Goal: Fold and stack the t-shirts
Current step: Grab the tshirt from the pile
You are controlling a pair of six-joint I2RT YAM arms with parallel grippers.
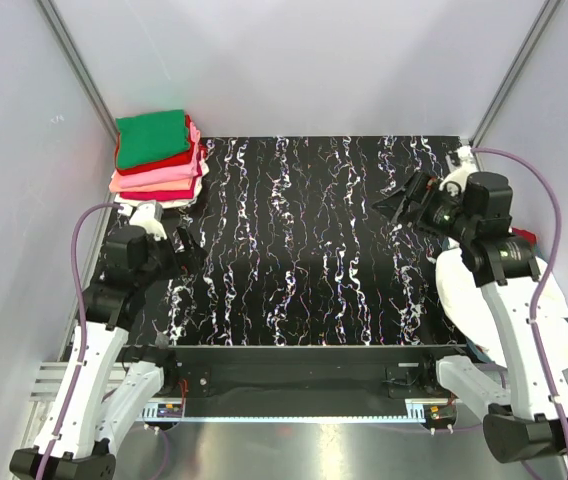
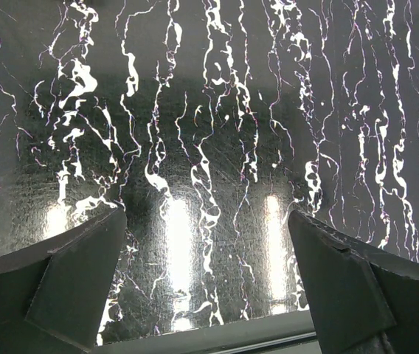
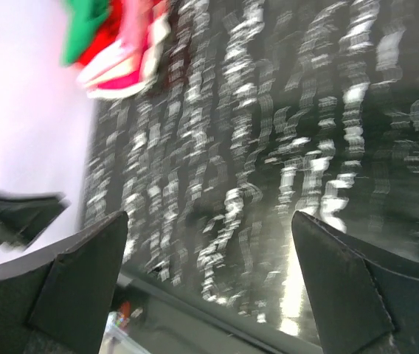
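Note:
A stack of folded t-shirts [image 1: 159, 155] sits at the table's far left corner, green [image 1: 152, 138] on top, then red, pink and white layers. It shows blurred in the right wrist view [image 3: 117, 40] at top left. A white cloth [image 1: 474, 290] lies at the table's right edge under the right arm. My left gripper [image 1: 186, 250] is open and empty over the left side of the table, just in front of the stack; its fingers [image 2: 77, 280] frame bare tabletop. My right gripper [image 1: 404, 200] is open and empty, above the table's right far part.
The table [image 1: 304, 250] is black with white marbled streaks. Grey walls close in the left, back and right. A metal rail [image 1: 304, 415] runs along the near edge between the arm bases. The right wrist view is motion-blurred.

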